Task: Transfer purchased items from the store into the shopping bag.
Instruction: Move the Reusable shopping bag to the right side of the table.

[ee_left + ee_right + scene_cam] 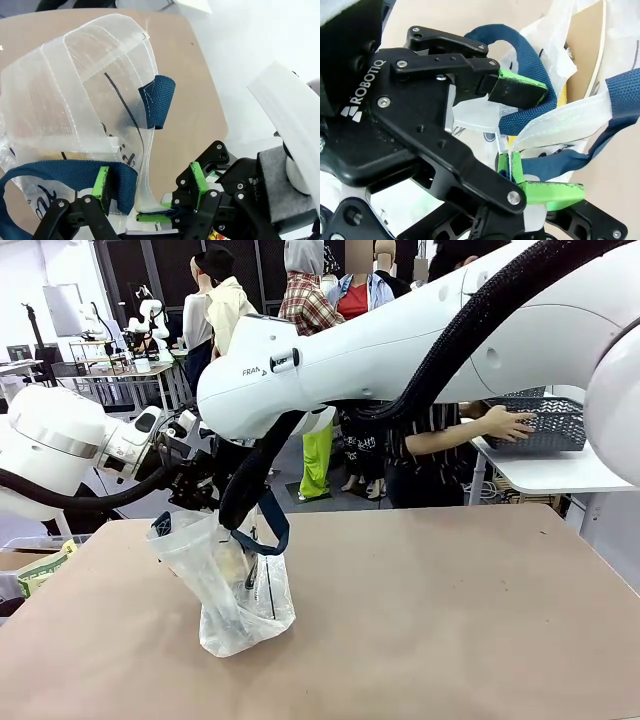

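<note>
- Shopping bag (238, 595): translucent whitish plastic, dark print. Stands on table (450, 620), left of centre, near side. Top edge pulled up toward me on the left.
- Bag contents: a pale yellowish item shows faintly through the plastic in front view; can't ID it.
- Navy strap handles (268, 530): one loop hangs at bag mouth in front view. In left wrist view one strap (75, 175) runs across my left fingers, a second short piece (159, 100) curls at the bag rim farther off.
- My left gripper (150, 182): jaws wide apart, green pads (101, 185) either side of bag wall and strap. Plastic film passes between the pads; strap touches the left pad. Can't tell if anything is actually clamped.
- My right gripper (520, 172): fingers open, green pads (547, 192) well apart either side of bag's white rim band, where the navy strap meets it. Sits just beside the left gripper (517, 92), both at bag mouth.
- Right arm (420, 340): crosses from right over the middle, down to the bag. Black cable hose along it.
- Left arm (70, 445): enters from left, gripper at bag's top edge.
- Store basket (548, 422): dark lattice, far right, on a separate white side table (550, 472), well apart from bag.
- Person's hand (505, 423): far right, touching basket's left end.
</note>
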Robot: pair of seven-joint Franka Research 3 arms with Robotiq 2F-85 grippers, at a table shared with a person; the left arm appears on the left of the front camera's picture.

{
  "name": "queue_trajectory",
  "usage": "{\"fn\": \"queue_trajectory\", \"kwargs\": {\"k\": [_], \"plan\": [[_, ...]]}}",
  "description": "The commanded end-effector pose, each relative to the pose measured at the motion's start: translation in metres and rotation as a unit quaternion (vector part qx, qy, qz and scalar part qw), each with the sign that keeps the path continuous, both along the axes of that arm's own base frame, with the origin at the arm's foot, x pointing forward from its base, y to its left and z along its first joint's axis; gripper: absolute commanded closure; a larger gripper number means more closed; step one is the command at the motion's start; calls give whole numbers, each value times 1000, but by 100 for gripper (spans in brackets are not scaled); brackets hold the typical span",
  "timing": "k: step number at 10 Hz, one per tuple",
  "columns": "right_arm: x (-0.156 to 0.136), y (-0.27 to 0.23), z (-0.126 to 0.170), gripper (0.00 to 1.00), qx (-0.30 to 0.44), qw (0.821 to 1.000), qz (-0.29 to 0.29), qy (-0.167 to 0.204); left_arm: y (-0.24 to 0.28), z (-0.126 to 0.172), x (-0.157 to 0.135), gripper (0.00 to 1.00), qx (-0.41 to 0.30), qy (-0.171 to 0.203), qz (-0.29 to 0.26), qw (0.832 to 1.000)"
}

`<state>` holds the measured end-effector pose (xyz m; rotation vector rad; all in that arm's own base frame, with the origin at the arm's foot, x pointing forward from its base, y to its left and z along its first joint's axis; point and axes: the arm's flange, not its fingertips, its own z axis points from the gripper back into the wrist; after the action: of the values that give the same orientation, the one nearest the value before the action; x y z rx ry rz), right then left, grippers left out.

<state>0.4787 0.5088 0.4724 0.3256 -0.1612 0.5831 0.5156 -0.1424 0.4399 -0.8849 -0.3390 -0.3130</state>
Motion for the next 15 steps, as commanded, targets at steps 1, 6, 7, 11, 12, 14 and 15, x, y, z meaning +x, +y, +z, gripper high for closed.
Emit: {"fn": "queue_trajectory", "kwargs": {"k": [1,6,7,11,12,14,15], "plan": [[-3,20,-4,100,7,999,27,-19,-26,-3,2,22,-23,7,-36,999],[-4,26,-5,100,3,999,37,-17,-32,-4,5,22,-62,-11,-57,996],[-5,28,-5,100,3,999,42,-18,-38,-6,7,22,-59,-6,-63,996],[-6,28,-3,100,6,999,42,-23,-53,-19,15,22,-24,15,-57,998],[-5,26,-2,100,7,999,35,-25,-54,-21,15,22,-14,25,-56,998],[-5,22,0,100,11,999,28,-28,-52,-19,16,58,-7,32,-53,998],[-5,21,1,100,11,999,27,-29,-52,-19,16,78,-6,34,-52,998]]}}
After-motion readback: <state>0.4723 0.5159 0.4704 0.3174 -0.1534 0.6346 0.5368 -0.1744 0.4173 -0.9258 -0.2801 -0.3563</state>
